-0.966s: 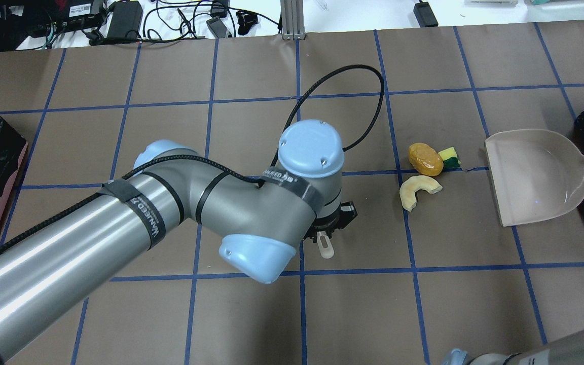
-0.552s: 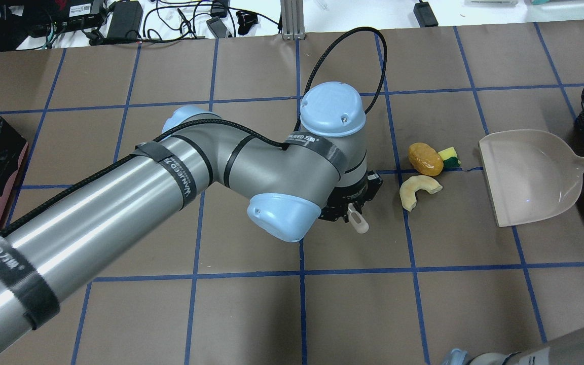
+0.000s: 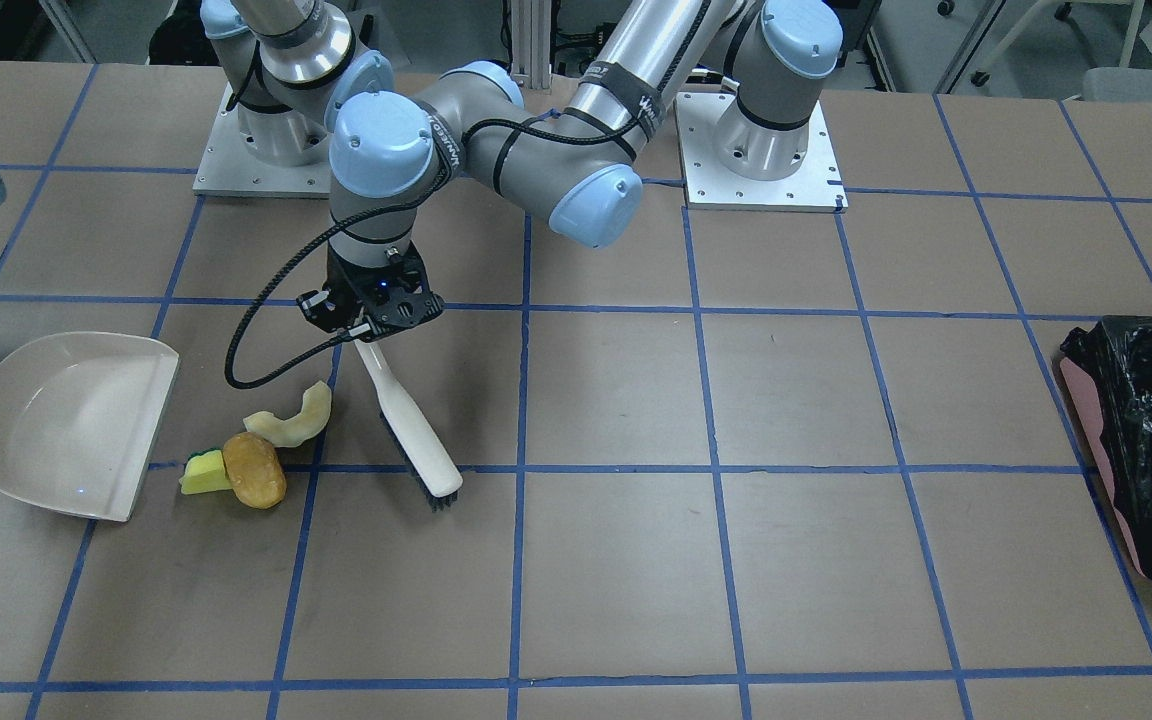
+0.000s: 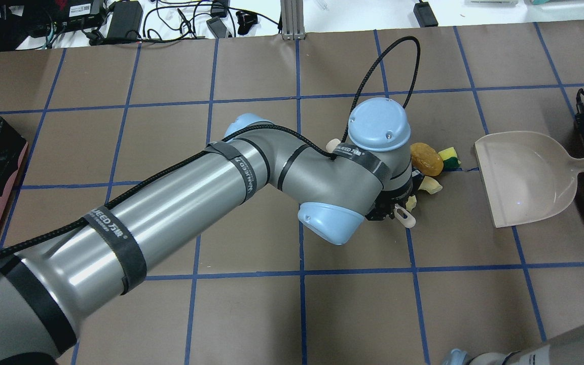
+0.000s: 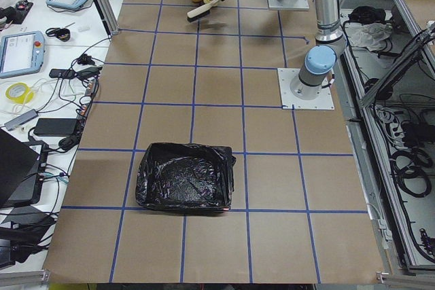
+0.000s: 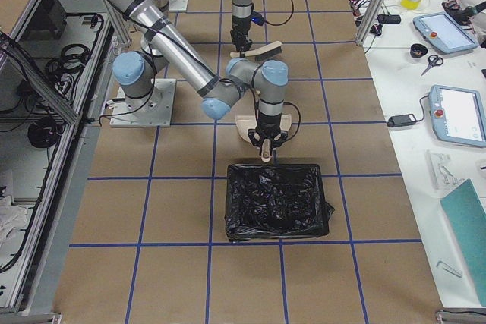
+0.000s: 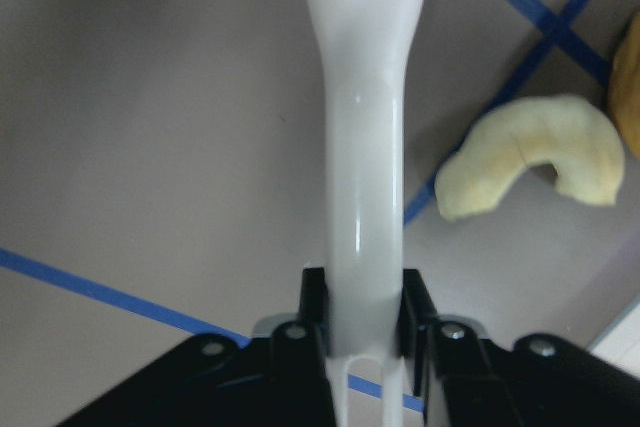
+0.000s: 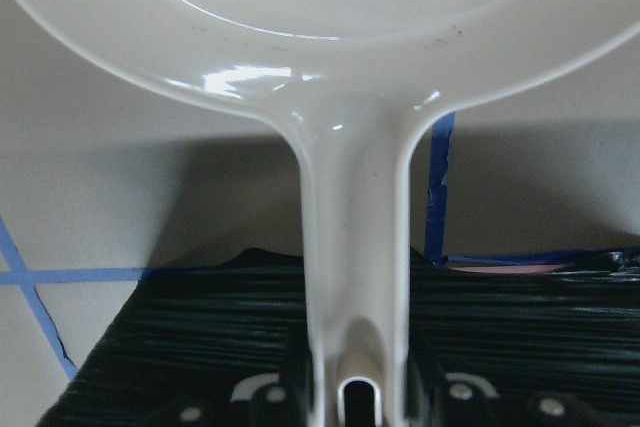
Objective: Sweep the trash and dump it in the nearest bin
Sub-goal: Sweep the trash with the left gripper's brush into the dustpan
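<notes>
— Your jaws?
— My left gripper [image 3: 373, 305] clamps the brush [image 3: 419, 435]; my right gripper [image 8: 357, 367] clamps the dustpan [image 3: 56, 420] handle.
— The trash?
— Curved slice [image 3: 291, 420], lump [image 3: 256, 470] and wedge [image 3: 199, 476] sit clustered toward the table's [image 3: 696, 560] right edge, between brush and dustpan.

power adapter [image 4: 124, 20], tablets [image 6: 459, 115] beside table [image 4: 251, 314]
</notes>
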`<state>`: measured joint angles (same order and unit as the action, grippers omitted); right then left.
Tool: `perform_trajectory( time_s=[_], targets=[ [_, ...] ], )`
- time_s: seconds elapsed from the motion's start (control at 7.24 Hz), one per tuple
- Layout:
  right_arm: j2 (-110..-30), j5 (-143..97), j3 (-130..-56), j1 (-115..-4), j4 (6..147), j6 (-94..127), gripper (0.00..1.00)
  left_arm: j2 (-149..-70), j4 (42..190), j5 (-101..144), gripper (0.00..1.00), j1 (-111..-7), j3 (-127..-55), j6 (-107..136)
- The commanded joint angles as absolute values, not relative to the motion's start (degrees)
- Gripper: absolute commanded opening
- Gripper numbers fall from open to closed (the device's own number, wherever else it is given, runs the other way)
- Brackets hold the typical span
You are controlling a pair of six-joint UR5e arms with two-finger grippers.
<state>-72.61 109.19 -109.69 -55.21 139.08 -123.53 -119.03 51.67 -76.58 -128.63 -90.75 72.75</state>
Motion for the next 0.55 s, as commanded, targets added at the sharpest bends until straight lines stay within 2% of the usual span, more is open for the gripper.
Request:
perform_trajectory(
  time_s=[0.0, 0.41],
  targets=[
    [-72.4, 109.2, -109.6, -55.3, 139.0, -123.5, 0.0, -120.3, 51.6, -76.6, 0.0, -132.0, -89.6, 75.0],
    [-72.1, 109.2, -109.6, -55.3, 139.0, -123.6, 0.0, -121.6, 51.4, -76.6, 0.0, -136.1, -88.6, 79.5]
  ],
)
